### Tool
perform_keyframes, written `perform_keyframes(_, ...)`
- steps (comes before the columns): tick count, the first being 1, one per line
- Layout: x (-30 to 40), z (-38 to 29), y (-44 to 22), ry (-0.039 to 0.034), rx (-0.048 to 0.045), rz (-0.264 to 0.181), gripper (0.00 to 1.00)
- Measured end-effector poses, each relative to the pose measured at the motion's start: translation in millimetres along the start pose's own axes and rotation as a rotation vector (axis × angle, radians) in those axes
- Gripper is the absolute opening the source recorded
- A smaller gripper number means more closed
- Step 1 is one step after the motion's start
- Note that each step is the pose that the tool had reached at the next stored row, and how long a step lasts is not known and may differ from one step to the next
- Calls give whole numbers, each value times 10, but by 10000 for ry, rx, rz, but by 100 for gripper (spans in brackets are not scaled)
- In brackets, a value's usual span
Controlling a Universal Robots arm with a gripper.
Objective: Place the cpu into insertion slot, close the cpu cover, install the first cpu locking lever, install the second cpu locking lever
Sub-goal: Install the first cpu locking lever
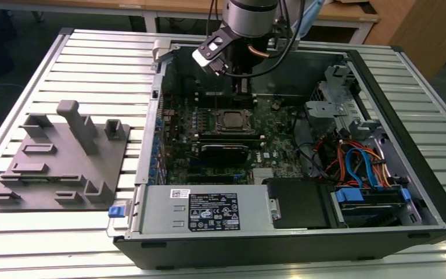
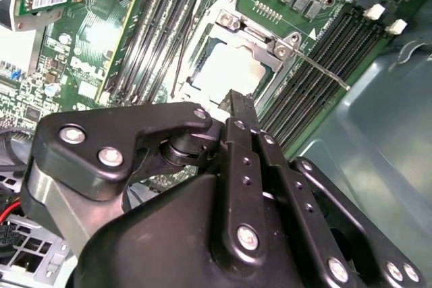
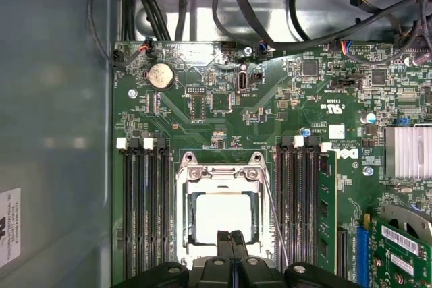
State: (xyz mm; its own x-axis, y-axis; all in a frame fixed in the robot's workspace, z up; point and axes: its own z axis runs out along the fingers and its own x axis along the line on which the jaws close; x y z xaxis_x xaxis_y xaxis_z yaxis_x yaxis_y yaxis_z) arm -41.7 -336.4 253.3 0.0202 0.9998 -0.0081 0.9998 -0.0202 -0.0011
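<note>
Pressed together with nothing between them, the jaws of the gripper point(image 3: 230, 237) hang over one edge of the socket; whether they touch it I cannot tell. The cpu point(image 3: 219, 214) lies flat in the slot, its pale face showing through the window of the cpu cover point(image 3: 182, 202), which is down around it. A thin wire lever point(image 3: 273, 214) runs between cover and memory slots point(image 3: 300, 200). In the exterior view the arm point(image 1: 248, 17) stands at twelve o'clock from the socket, and a grey fixture block point(image 1: 60, 168) at nine o'clock, outside the computer case point(image 1: 409, 104).
</note>
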Motion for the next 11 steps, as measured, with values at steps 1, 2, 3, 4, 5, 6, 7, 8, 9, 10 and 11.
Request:
perform_keyframes(1,0,0,0,1,0,0,10)
perform_keyframes(2,0,-1,0,-4,1,0,10)
perform_keyframes(3,0,-1,0,-6,0,0,10)
perform_keyframes(4,0,-1,0,-7,0,0,10)
perform_keyframes(5,0,-1,0,-7,0,0,10)
perform_keyframes(6,0,-1,0,-7,0,1,10)
perform_keyframes(7,0,-1,0,-8,0,1,10)
perform_keyframes(8,0,-1,0,-8,1,1,10)
perform_keyframes(9,0,-1,0,-8,0,1,10)
perform_keyframes(10,0,-1,0,-9,0,0,10)
perform_keyframes(11,0,-1,0,-9,0,0,10)
